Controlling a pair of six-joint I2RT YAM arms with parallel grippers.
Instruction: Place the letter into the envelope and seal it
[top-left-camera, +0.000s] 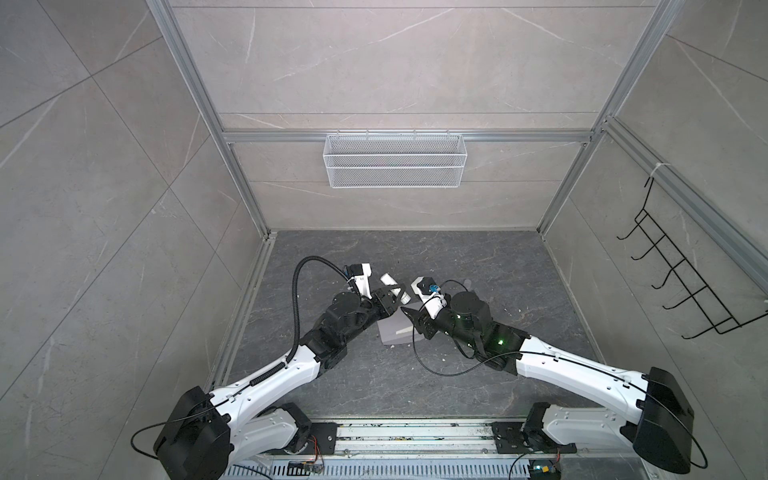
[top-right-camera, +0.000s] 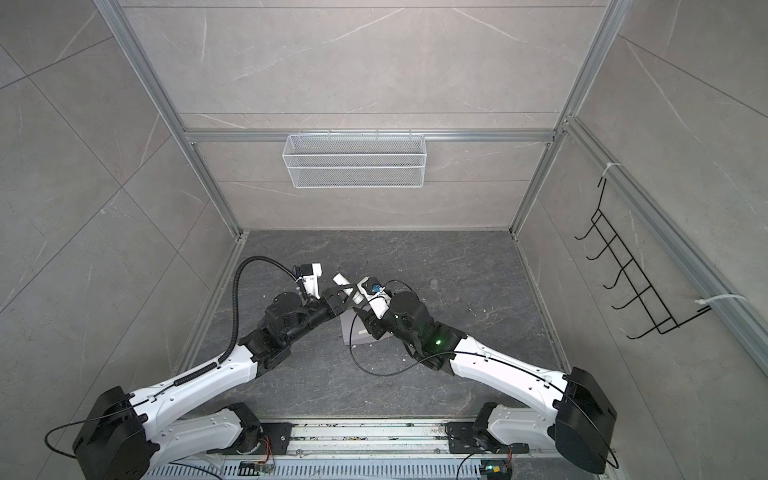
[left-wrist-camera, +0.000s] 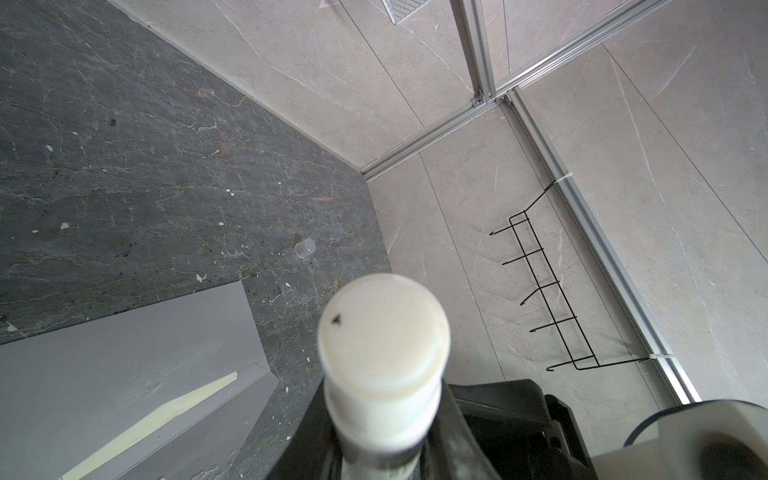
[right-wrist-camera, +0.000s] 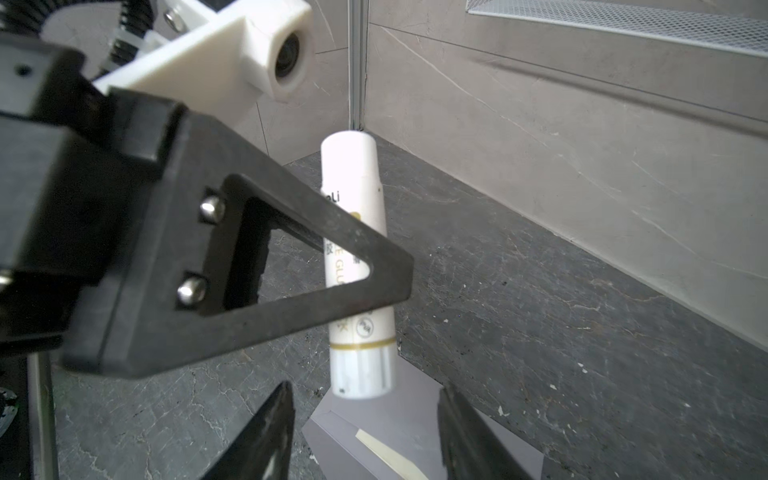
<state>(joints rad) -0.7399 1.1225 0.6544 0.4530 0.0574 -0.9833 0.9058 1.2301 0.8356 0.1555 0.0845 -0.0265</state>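
Both arms are stretched from their bases at the near edge towards the middle of the dark surface (top-left-camera: 478, 374), with the forearms converging and the wrists bent so that the two grippers nearly meet. The left gripper (top-left-camera: 390, 296) is turned towards the right arm, and its fingers (right-wrist-camera: 291, 270) are closed on the body of a white glue stick (right-wrist-camera: 357, 208). The stick is held tilted, with its flat end raised towards the back wall and its lower end pointed down at the envelope (top-left-camera: 395, 332).

The right gripper (right-wrist-camera: 365, 388) is angled downwards just beside the stick's lower end. Its fingers (right-wrist-camera: 266, 436) are spread apart on either side of that end without touching it, and nothing is gripped between them.

The envelope is seen lying flat on the surface directly beneath both grippers, partly covered by them in both top views. A cream strip (left-wrist-camera: 166, 415) is shown along one of its folded edges; what the strip belongs to cannot be told. A small clear cylinder (left-wrist-camera: 305, 248) is seen standing on the surface, well apart from the envelope.
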